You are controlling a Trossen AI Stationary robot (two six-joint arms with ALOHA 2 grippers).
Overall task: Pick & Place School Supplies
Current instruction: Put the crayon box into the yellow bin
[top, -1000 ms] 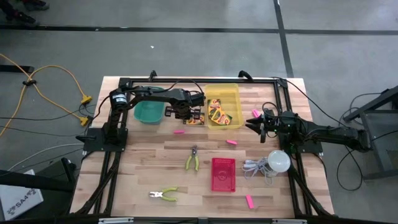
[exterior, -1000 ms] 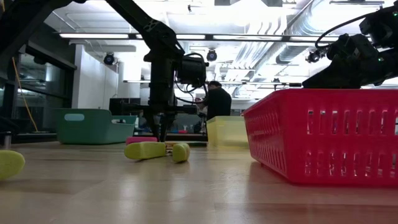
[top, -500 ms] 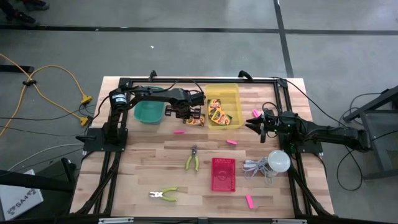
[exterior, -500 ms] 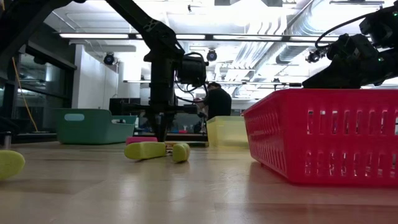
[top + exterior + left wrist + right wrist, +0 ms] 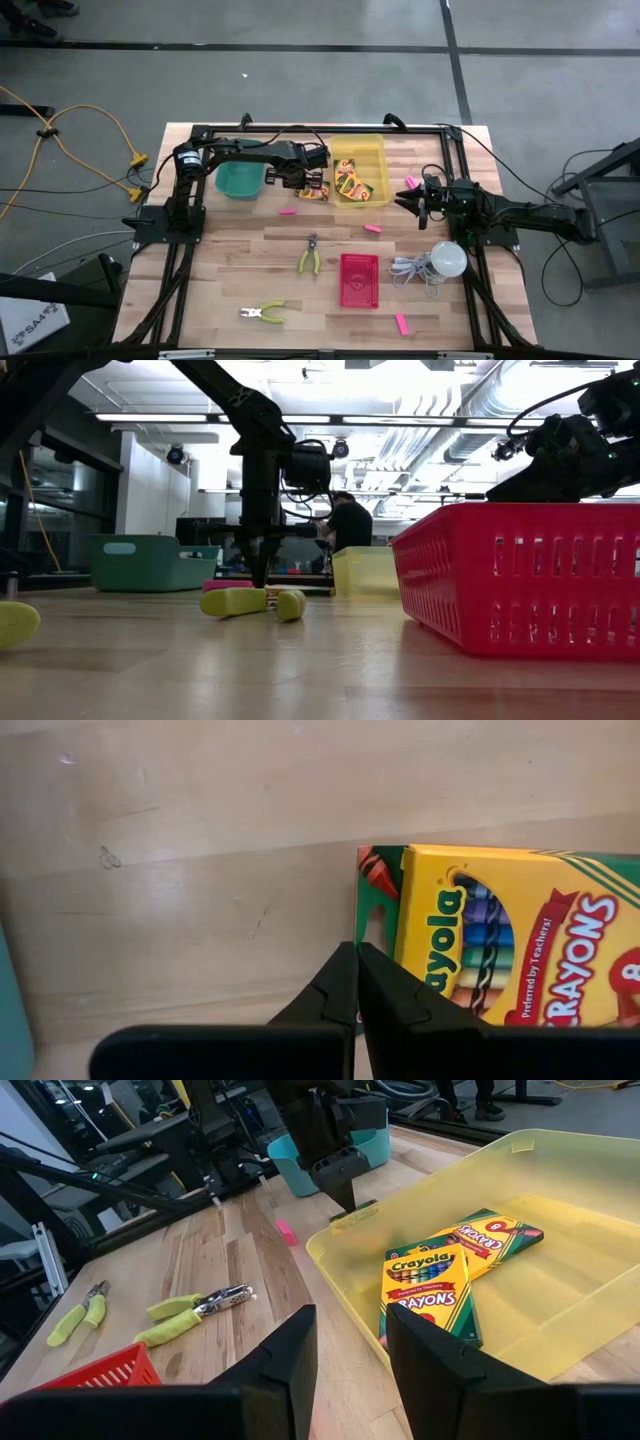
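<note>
On the wooden bench [image 5: 250,250], a yellow bin [image 5: 360,170] near the far edge holds two crayon boxes [image 5: 432,1285], and a teal bin [image 5: 239,179] stands to its left. Between the two bins a third crayon box [image 5: 520,955] lies flat on the wood. Pink erasers are scattered about: one [image 5: 288,211] just in front of that box, another [image 5: 373,228] mid-bench, one [image 5: 410,181] by the right arm, one [image 5: 401,323] near the front edge. Two pairs of green-handled pliers [image 5: 310,255], a red basket [image 5: 359,279] and a white bulb with its cord [image 5: 447,258] fill the front half.

The left gripper [image 5: 357,970] stands over the loose crayon box, jaws pressed fully together at its green edge, gripping nothing. The right gripper [image 5: 350,1345] hovers right of the yellow bin, jaws parted and empty.
</note>
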